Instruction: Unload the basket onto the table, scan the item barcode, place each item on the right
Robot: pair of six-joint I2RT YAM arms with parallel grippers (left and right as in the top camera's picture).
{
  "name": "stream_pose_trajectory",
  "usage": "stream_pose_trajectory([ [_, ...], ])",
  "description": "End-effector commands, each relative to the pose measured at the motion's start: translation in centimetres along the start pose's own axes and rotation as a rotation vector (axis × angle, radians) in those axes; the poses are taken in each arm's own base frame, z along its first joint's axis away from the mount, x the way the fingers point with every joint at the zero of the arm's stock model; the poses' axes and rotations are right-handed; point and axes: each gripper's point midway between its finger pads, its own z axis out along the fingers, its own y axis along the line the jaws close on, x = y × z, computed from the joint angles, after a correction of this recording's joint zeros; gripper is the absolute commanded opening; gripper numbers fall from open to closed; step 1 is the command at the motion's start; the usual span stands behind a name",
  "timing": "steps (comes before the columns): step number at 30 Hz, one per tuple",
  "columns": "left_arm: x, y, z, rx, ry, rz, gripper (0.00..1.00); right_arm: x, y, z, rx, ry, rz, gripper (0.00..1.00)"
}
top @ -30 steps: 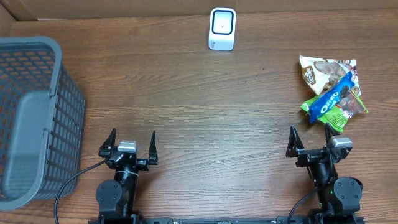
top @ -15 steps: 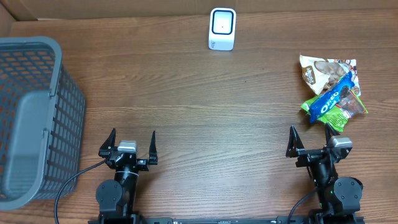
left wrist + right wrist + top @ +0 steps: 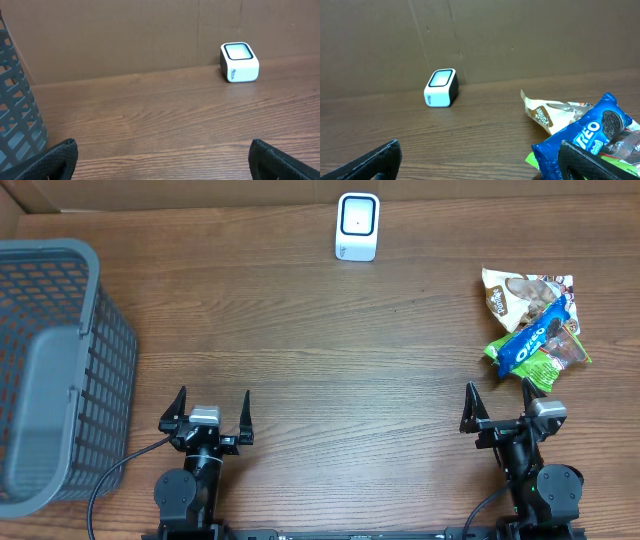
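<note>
A small pile of snack packs lies at the table's right: a blue Oreo pack (image 3: 533, 340) (image 3: 585, 134) rests across a beige snack bag (image 3: 520, 290) (image 3: 551, 113) and a green pack (image 3: 548, 366). The white barcode scanner (image 3: 358, 226) (image 3: 240, 62) (image 3: 441, 88) stands at the far middle edge. My right gripper (image 3: 500, 406) (image 3: 480, 152) is open and empty near the front edge, just short of the pile, its right finger close to the Oreo pack. Well above the table at the front left, my left gripper (image 3: 213, 408) (image 3: 162, 152) is also open and empty over bare wood.
A grey plastic mesh basket (image 3: 50, 360) (image 3: 15, 105) stands at the left edge of the table. A brown cardboard wall (image 3: 150, 35) runs along the back behind the scanner.
</note>
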Motion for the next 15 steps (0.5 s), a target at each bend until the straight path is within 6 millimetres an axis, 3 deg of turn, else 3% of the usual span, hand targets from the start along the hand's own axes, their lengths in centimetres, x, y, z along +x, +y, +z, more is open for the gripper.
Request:
stream_pose_trajectory([
  [1,-0.04,-0.13,-0.04,0.009,-0.007,0.012,1.00,0.16,0.10,0.01,-0.005,-0.005,0.002,1.00],
  [15,-0.04,-0.13,-0.04,0.009,-0.007,0.012,1.00,0.16,0.10,0.01,-0.005,-0.005,0.002,1.00],
])
